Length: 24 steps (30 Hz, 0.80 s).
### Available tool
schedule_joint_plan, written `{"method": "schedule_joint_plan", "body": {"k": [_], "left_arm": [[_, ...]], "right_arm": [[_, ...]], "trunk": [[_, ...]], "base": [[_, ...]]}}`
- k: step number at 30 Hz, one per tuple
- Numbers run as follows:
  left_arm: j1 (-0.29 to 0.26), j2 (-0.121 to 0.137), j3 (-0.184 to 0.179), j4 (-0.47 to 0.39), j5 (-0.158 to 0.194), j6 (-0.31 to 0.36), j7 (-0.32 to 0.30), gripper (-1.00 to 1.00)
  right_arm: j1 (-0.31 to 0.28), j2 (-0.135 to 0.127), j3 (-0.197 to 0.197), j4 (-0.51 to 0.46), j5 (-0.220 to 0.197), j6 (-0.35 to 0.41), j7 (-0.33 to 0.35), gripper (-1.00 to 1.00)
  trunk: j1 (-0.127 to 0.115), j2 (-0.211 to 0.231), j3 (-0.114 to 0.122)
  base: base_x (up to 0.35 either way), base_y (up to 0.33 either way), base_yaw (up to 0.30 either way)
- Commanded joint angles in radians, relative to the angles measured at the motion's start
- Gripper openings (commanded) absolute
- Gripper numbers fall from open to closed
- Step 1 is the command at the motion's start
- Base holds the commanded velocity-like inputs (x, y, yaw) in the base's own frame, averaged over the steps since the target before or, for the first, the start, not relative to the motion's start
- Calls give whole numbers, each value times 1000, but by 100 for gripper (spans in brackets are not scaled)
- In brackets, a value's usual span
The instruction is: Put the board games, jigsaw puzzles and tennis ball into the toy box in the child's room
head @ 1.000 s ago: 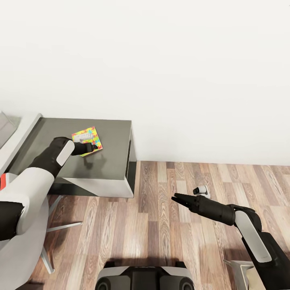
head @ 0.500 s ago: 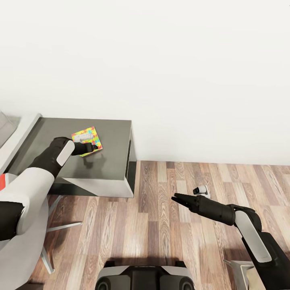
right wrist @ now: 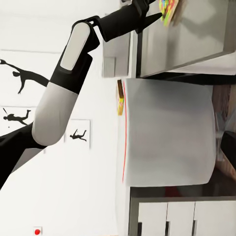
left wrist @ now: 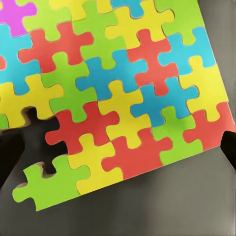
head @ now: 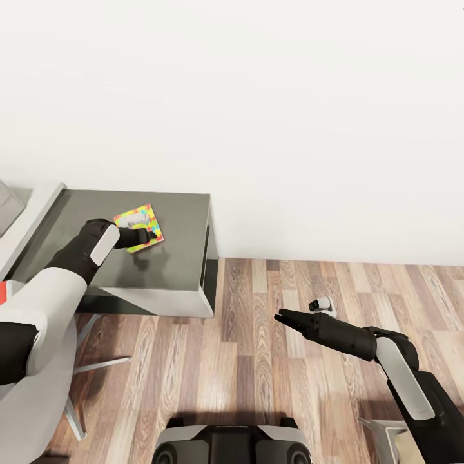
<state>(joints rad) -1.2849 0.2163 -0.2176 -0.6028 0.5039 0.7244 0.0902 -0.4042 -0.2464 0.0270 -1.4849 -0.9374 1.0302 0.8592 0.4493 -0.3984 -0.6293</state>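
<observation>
Left wrist view: fingers (left wrist: 231,147) flank the jigsaw puzzle (left wrist: 113,93).

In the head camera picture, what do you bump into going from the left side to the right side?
Left gripper at the jigsaw puzzle on the dark table → bare wood floor → right gripper → small white and black object on the floor.

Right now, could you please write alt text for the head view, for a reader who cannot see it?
The left gripper reaches over a colourful jigsaw puzzle lying on a dark grey table against a white wall. The right gripper hangs open over the wood-plank floor.
</observation>
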Motion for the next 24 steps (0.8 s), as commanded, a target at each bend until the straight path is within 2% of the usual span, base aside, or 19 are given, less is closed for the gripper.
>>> {"method": "schedule_joint_plan", "body": {"k": [1, 24], "left_arm": [[-1, 1, -7, -2, 10, 3, 9, 100], [-1, 0, -8, -2, 10, 2, 10, 100]], "right_arm": [[-1, -1, 1, 0, 0, 4, 3, 100], [-1, -1, 1, 0, 0, 4, 3, 100]], "trunk": [[1, -2, -1], [1, -2, -1]], "base": [[43, 0, 0], [34, 0, 0]]}}
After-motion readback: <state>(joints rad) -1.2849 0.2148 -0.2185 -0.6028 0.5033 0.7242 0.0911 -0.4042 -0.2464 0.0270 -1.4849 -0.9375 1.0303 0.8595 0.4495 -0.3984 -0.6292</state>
